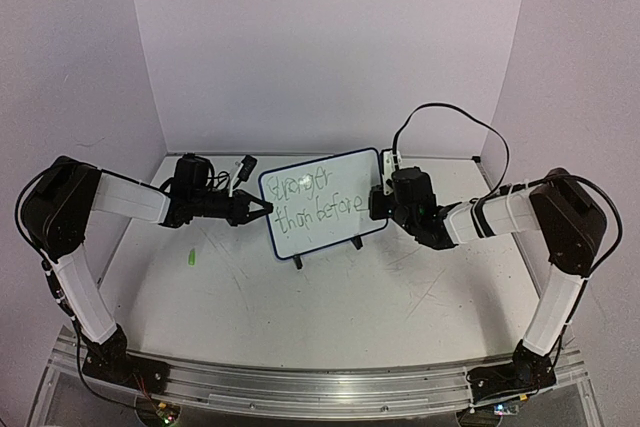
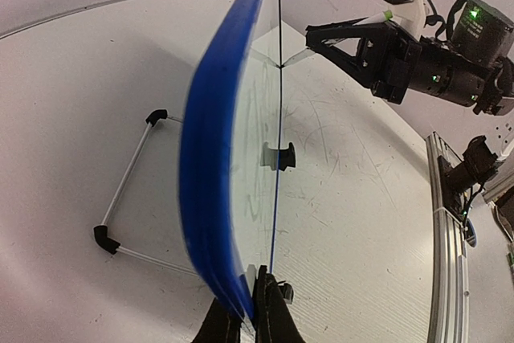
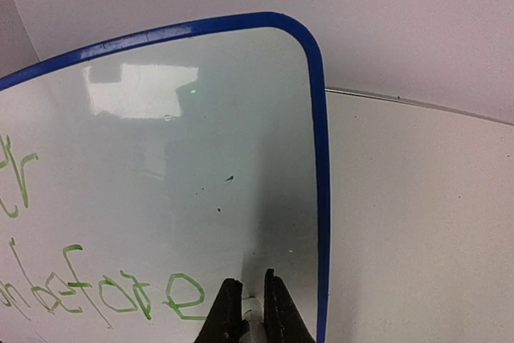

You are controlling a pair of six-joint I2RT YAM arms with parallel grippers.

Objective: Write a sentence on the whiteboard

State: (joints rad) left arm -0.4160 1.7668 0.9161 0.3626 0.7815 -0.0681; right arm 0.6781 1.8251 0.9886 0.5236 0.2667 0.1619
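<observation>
Green handwritten sentence (image 1: 318,199) on the whiteboard (image 1: 335,236), upper line roughly "Stronger", lower line "than before", lettering faint

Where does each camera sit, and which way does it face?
Top external: above and behind, looking down at the whiteboard; left arm and right arm show.
Left wrist: sights along the whiteboard edge-on; left gripper clamps it.
Right wrist: faces the sentence; right gripper holds the pen.
Shared: both wrist views show the blue frame.

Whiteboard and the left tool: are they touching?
Touching. The left wrist view shows the left tool clamped on the blue edge of the whiteboard, no gap.
</observation>
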